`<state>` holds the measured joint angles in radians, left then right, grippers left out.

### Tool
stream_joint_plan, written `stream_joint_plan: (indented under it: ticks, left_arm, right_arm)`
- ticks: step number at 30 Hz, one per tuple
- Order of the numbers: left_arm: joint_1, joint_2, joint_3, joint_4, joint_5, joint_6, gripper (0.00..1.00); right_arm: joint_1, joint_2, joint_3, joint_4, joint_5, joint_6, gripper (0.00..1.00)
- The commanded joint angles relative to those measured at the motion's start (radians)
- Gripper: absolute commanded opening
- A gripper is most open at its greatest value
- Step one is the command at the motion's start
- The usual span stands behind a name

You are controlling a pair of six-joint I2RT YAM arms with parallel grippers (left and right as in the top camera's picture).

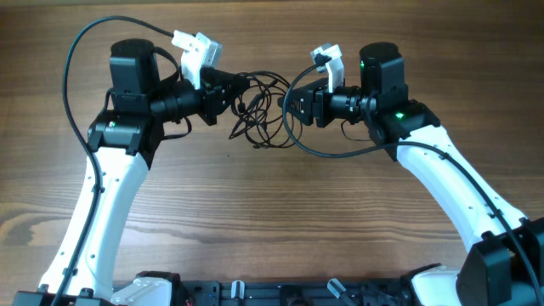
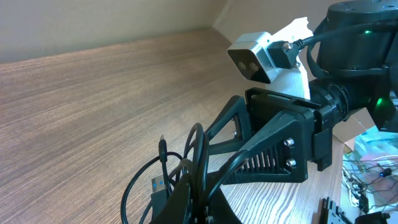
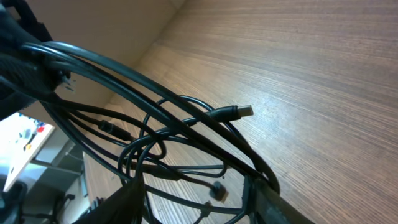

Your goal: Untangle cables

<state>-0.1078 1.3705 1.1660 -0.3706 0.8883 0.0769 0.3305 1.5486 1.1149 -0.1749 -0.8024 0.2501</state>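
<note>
The cables [image 1: 259, 110] are a loose tangle of thin black wires hanging between my two grippers, well above the wooden table. My left gripper [image 1: 231, 95] is shut on several strands; in the left wrist view its jaws [image 2: 202, 208] pinch the wires [image 2: 199, 155], and a blue-tongued USB plug [image 2: 158, 185] sits beside them. My right gripper [image 1: 289, 104] faces it from the right, open. In the right wrist view its fingers [image 3: 193, 205] are spread wide, with loops of cable [image 3: 186, 124] running between and over them. A plug [image 3: 239, 112] sticks out of the tangle.
The wooden table [image 1: 280, 212] spreads toward the front. A thicker black arm cable [image 1: 340, 153] sags below the right wrist. Black base hardware [image 1: 280, 293] lines the front edge. Off-table clutter [image 2: 367, 155] shows at the right of the left wrist view.
</note>
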Motion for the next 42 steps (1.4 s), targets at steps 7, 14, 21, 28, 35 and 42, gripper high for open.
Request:
stream_joint_plan:
  ticks: [7, 14, 21, 28, 35, 42]
  left_arm:
    - [-0.015, -0.024, 0.017, 0.019, 0.035, -0.002, 0.04]
    - [-0.015, -0.024, 0.017, 0.018, 0.035, -0.002, 0.04]
    - [-0.015, -0.024, 0.017, 0.019, 0.04, -0.002, 0.04]
    - [-0.015, -0.024, 0.017, 0.022, 0.04, -0.002, 0.04]
    - [-0.015, -0.024, 0.017, 0.022, 0.039, -0.002, 0.04]
    - [-0.015, -0.024, 0.017, 0.023, 0.039, -0.002, 0.04]
  right_arm:
    - [0.053, 0.003, -0.003, 0.004, -0.052, 0.041, 0.48]
    - [0.093, 0.003, -0.003, 0.069, -0.052, 0.043, 0.49]
    - [0.094, 0.005, -0.003, 0.055, -0.004, 0.039, 0.47]
    - [0.105, 0.023, -0.003, 0.05, -0.001, 0.042, 0.48]
    - [0.152, 0.053, -0.003, 0.032, 0.071, 0.039, 0.51]
    - [0.154, 0.055, -0.003, 0.027, 0.071, 0.037, 0.5]
